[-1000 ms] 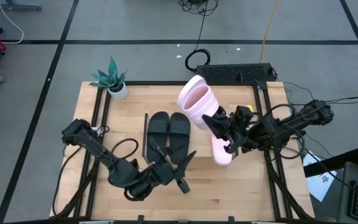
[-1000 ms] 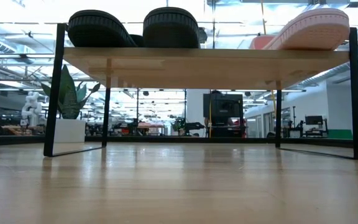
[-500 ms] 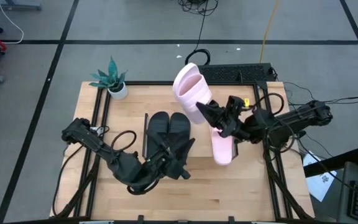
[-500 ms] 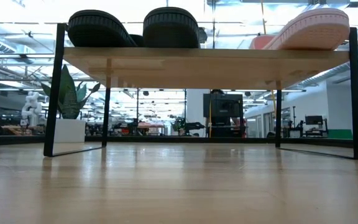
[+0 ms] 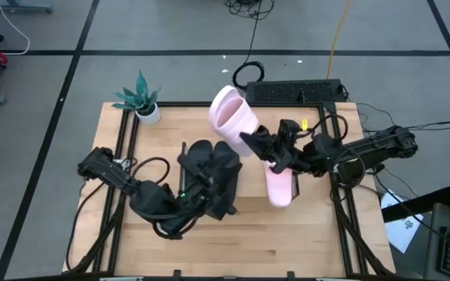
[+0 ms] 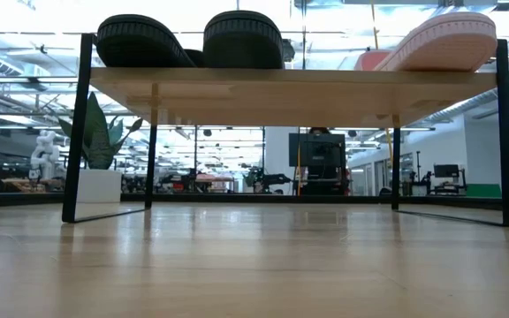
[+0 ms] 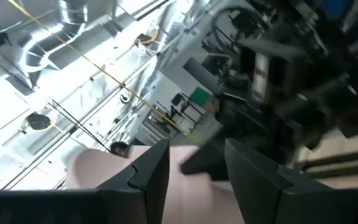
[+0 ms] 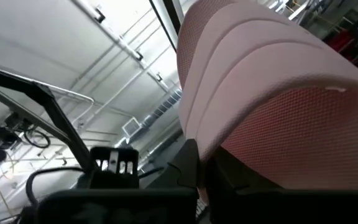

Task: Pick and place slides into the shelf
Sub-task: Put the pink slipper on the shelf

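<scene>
Three of four slides on shelf (image 6: 290, 86): black pair (image 5: 213, 164) at left, one pink slide (image 5: 279, 186) at right. Right pincer (image 5: 258, 144) clamps second pink slide (image 5: 233, 117), raised, tilted, above shelf's middle; placing remains. Left pincer (image 5: 209, 186) over black pair, grip unclear.

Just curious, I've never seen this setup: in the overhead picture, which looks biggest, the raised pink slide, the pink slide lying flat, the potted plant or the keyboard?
1. Keyboard, longest.
2. Raised pink slide, though it is lifted nearer the camera, so unsure.
3. Plant.
4. Flat pink slide, partly hidden by the right arm, smallest.
</scene>
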Action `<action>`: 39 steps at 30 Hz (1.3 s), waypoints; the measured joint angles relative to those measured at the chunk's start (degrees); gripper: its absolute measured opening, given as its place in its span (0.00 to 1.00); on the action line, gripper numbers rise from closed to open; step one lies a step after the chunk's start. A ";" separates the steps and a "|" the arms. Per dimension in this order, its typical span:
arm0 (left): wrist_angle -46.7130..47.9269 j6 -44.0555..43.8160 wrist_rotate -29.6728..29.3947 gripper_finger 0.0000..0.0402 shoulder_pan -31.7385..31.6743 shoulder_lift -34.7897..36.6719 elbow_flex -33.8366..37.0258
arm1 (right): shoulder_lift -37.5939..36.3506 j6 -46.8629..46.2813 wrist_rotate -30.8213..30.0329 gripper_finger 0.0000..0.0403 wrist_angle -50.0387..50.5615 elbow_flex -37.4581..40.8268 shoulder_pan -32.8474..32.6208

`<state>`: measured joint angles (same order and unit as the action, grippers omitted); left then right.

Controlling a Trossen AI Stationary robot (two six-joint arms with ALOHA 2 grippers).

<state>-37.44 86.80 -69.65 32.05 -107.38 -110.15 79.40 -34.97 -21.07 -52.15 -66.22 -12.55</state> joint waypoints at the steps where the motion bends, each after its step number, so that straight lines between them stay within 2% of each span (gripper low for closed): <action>1: -0.67 0.36 0.17 0.40 0.03 0.10 -0.14 | 0.00 0.10 0.04 0.00 0.43 0.00 -0.20; 13: 0.18 -2.48 0.11 0.40 -1.89 0.11 -6.19 | -0.04 3.23 0.14 0.00 1.61 0.00 -1.30; 18: 0.16 -3.68 -4.81 0.40 -3.37 0.17 -6.90 | -0.04 6.87 0.15 0.00 1.85 0.00 -3.32; 23: 0.06 -7.02 -5.47 0.40 -3.53 0.13 -9.76 | -0.07 10.34 -2.19 0.00 3.33 0.00 -4.57; 30: 0.54 -14.68 -9.26 0.40 -1.95 0.16 -15.57 | -0.07 11.61 -2.94 0.00 7.29 0.00 -3.77; 34: 4.43 -20.77 -12.51 0.40 0.46 0.18 -19.21 | -0.07 12.23 -2.88 0.00 8.91 0.00 -2.08; 36: 6.67 -24.33 -12.25 0.40 1.82 0.18 -20.59 | -0.07 12.25 -2.82 0.00 9.66 0.00 -1.29; 39: 7.77 -27.67 -8.28 0.40 3.54 0.18 -22.00 | -0.08 12.15 -2.65 0.00 11.62 0.00 -0.21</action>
<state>-29.66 59.13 -77.93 35.58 -107.20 -132.15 79.31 -22.82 -23.72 -40.53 -66.22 -12.76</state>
